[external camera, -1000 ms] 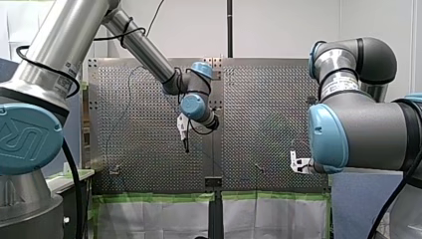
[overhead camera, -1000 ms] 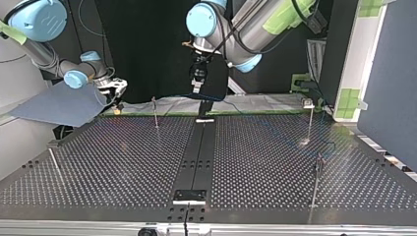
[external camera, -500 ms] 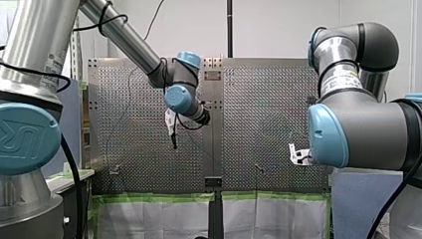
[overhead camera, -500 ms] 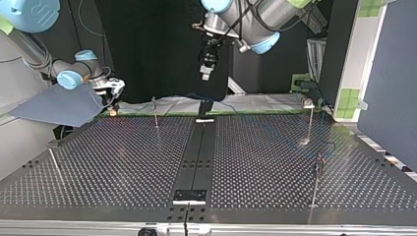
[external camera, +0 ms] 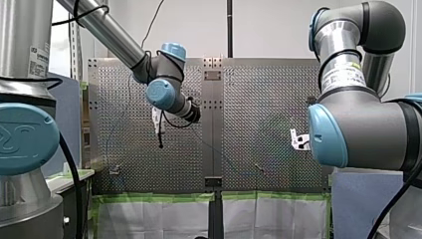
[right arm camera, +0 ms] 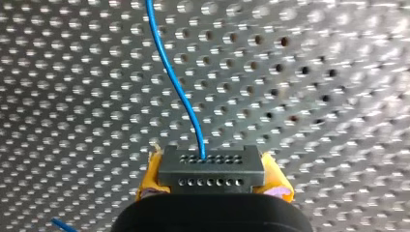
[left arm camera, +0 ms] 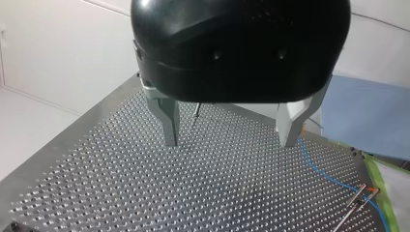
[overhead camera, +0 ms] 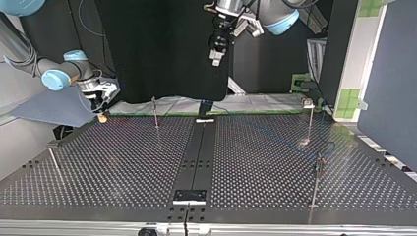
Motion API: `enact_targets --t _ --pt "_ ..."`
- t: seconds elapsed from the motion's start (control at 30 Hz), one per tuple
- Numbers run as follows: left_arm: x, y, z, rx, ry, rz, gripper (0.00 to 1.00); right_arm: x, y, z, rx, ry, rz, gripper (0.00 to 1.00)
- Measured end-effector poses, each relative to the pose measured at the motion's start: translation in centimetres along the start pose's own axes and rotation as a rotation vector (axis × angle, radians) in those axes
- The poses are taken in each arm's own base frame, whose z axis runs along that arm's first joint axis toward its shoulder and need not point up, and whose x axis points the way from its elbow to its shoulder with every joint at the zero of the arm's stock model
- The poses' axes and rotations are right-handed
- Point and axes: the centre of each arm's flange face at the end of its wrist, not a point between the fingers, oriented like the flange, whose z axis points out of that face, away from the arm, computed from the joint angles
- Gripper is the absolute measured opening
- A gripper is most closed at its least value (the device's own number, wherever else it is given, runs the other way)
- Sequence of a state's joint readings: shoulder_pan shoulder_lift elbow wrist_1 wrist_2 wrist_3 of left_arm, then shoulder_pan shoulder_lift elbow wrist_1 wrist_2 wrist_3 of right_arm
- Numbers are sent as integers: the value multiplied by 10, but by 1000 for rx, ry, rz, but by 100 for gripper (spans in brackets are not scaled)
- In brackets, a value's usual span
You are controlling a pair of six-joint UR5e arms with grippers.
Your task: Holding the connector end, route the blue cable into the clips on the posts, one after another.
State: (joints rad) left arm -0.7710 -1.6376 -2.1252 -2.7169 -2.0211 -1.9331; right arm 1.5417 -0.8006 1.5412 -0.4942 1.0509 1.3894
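Right hand (right arm camera: 212, 181) with connector (right arm camera: 211, 163) above table (right arm camera: 319, 96)

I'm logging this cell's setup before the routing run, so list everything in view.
perforated table: one, dark metal, fills the lower half of the top view.
posts: four visible, thin metal, spread over the table.
connector: one, dark grey, clamped between yellow pads.
blue cable: one, blue, runs from the connector across the table.
sheets: two, grey-blue, top view's left and right edges.
my left gripper: one, black, metal fingers, open, empty, above the table.
my right gripper: one, yellow pads, shut on the connector.
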Motion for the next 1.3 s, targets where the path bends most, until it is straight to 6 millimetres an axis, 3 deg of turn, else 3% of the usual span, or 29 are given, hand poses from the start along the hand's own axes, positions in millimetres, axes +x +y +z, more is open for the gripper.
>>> enact_targets --t 0.27,0.4,0.5,0.97,1.3 --pt "-2 14 -30 11 -25 -4 100 43 -8 -7 11 57 -45 0" --pt "1 20 -40 23 -45 -14 100 49 -22 -7 28 63 -69 0" --pt "16 26 -43 21 -33 3 100 51 -38 -4 43 64 -79 0" --pt "65 30 -20 50 -9 40 100 60 -57 2 78 110 -91 0" --pt "72 27 -10 66 -58 65 100 105 -62 -7 82 168 -135 0"
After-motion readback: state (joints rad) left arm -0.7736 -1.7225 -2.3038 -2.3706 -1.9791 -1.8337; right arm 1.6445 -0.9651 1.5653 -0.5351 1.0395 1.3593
